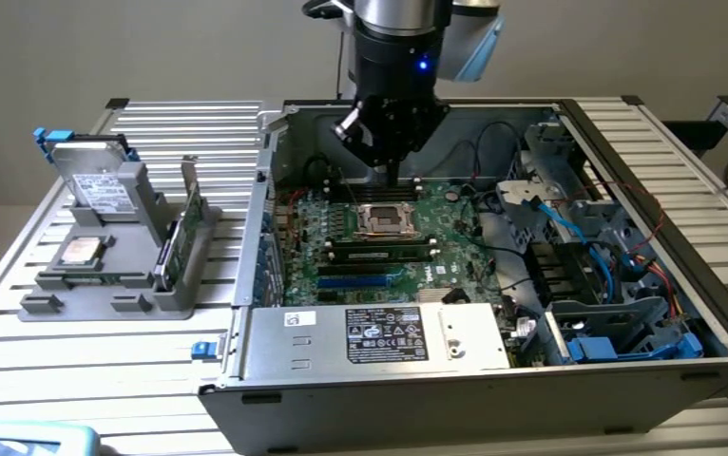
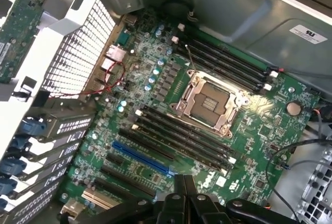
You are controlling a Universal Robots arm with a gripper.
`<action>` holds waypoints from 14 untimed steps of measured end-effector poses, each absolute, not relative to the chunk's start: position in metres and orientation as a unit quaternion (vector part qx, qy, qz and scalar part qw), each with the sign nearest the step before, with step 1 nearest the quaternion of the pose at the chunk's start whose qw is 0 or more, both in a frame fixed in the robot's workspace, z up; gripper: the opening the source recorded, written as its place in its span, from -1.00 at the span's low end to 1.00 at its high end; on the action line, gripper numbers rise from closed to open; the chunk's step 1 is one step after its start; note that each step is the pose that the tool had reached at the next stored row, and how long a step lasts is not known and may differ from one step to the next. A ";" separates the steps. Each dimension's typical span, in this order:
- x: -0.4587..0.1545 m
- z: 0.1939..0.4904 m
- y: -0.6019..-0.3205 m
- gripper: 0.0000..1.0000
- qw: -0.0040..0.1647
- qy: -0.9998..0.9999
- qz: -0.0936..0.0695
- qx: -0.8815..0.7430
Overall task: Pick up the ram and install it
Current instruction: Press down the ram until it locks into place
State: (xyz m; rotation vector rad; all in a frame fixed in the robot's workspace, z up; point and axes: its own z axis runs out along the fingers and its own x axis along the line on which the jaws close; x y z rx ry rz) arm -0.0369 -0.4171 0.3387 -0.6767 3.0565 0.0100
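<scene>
At the exterior view's left, the ram (image 1: 182, 231) stands on edge in a grey holder (image 1: 124, 275) on the counter (image 1: 34, 332), its long axis running left to right. The claw (image 1: 393, 176) hangs well apart from it, over the open computer case (image 1: 491, 389) above the far side of the motherboard (image 1: 447, 228), fingers pressed together on nothing. So the stick lies leftward and nearer from the claw.

light: even, soft (slightly dim) | glare: processor socket (image 2: 210, 101) | blur: mild
</scene>
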 end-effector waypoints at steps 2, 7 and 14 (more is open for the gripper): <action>-0.037 0.339 -0.417 -0.79 0.006 0.980 0.003 -0.200; -0.037 0.339 -0.417 -0.79 0.006 0.987 0.003 -0.160; -0.037 0.339 -0.417 -0.79 0.006 0.994 0.004 -0.110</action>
